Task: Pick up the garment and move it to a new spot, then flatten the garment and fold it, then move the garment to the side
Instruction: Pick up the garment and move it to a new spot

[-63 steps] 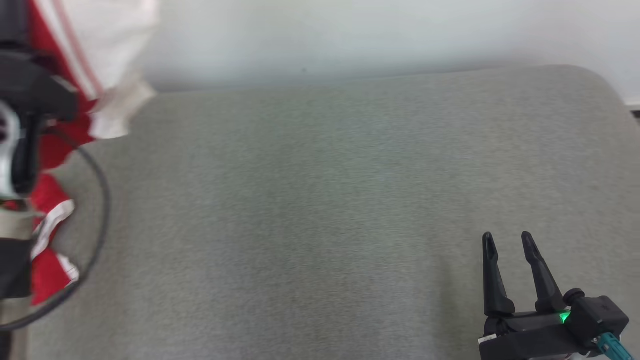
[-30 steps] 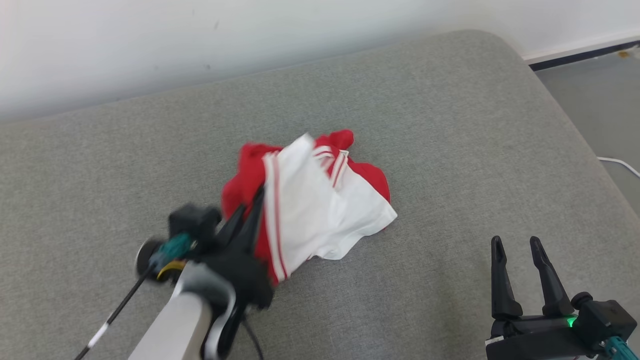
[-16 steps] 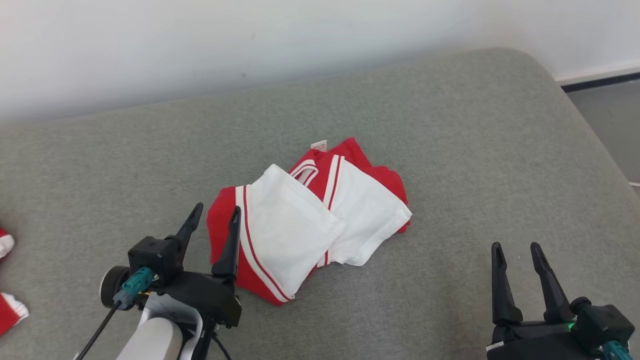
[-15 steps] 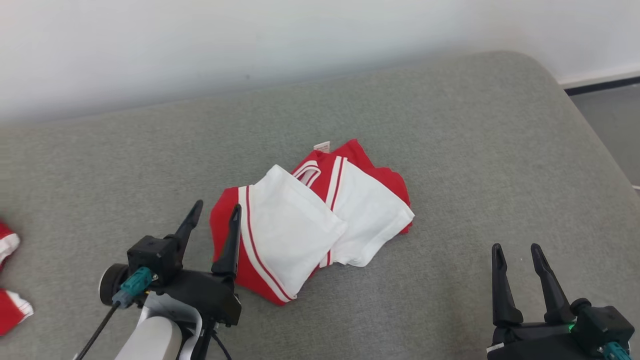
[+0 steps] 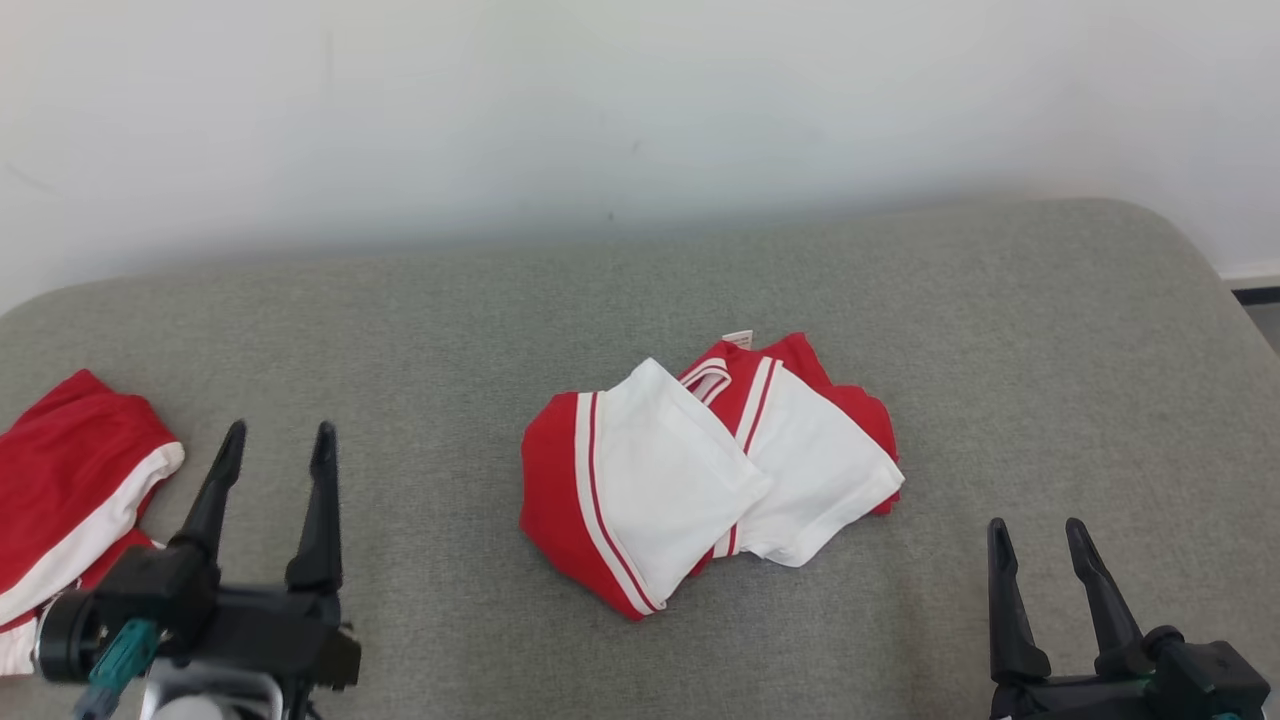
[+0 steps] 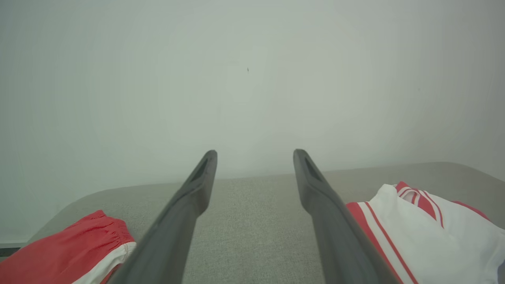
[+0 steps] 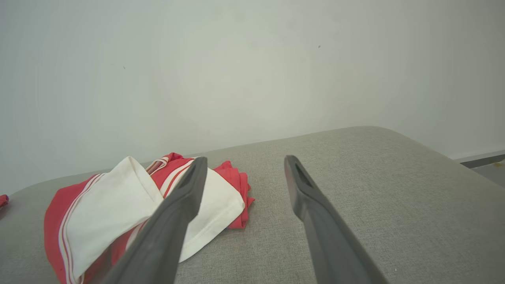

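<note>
The garment (image 5: 700,470), red and white with thin stripes, lies crumpled in a loose heap at the middle of the grey cushion (image 5: 640,300). It also shows in the left wrist view as the garment (image 6: 426,228) at lower right, and in the right wrist view as the garment (image 7: 118,209) at lower left. My left gripper (image 5: 278,445) stands open at the lower left, well to the left of the heap and holding nothing. At the lower right my right gripper (image 5: 1037,535) is open and empty, apart from the cloth.
Another red garment with a white band (image 5: 70,490) lies at the cushion's far left edge, also seen as red cloth (image 6: 75,252). A pale wall (image 5: 640,110) backs the cushion. The cushion's rounded right end (image 5: 1190,260) drops to a floor strip (image 7: 485,165).
My left gripper opened and let go of the garment, which now rests on the cushion. The gripper then drew back to the left, away from it. The head camera has shifted too.
</note>
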